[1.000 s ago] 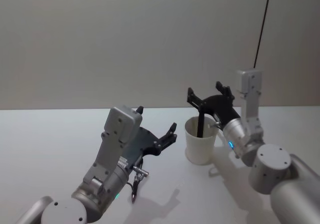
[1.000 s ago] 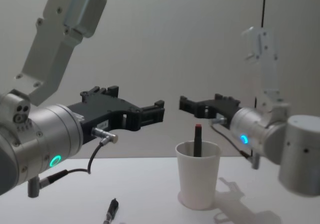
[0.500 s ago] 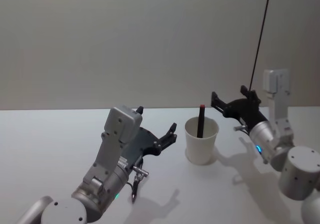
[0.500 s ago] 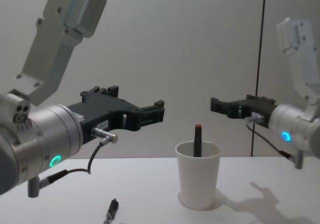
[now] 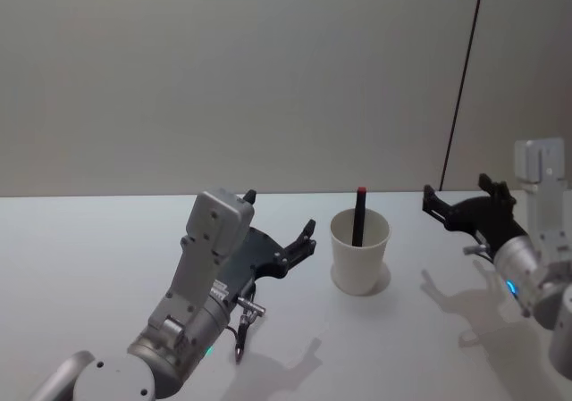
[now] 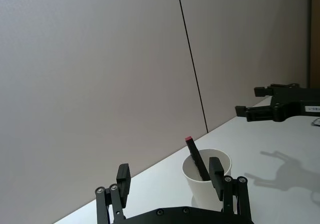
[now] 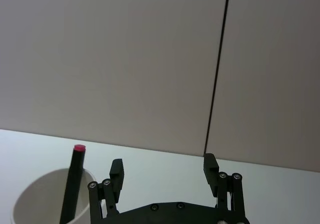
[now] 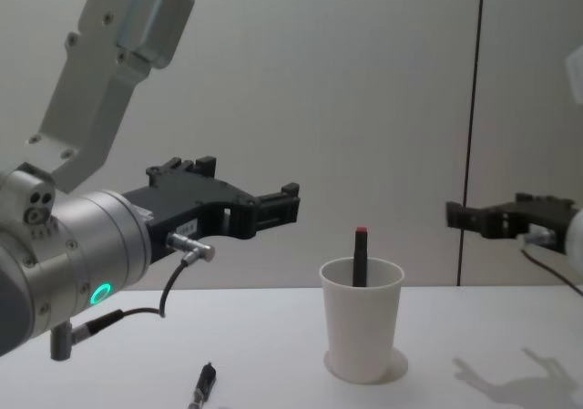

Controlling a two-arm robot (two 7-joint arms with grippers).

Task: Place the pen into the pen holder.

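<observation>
Pen (image 5: pixel 358 218), black with a red top, is already inside the pen holder (image 5: pixel 360 260). Judged from that, the placing looks done and the step in hand is clearing away.

The pale table (image 5: pixel 89 267) carries the holder between the two arms and another dark pen below the left gripper. The left gripper (image 5: pixel 281 213) is the bulkier shape in the head view. It hangs low over the table with its fingers spread and nothing between them, and the holder stands near, just ahead and to the right of its fingertips. The right gripper (image 5: pixel 458 189) is also spread and empty. The holder is well apart on its left, and in the chest view its fingers sit about level with the pen's red top.

The holder, a white paper cup, stands upright on its base. The pen leans against the cup's rim, with its upper part poking out above it.

The next move probably calls only for parking the right arm away from the cup. Any sweep back toward it could knock the light cup over.
</observation>
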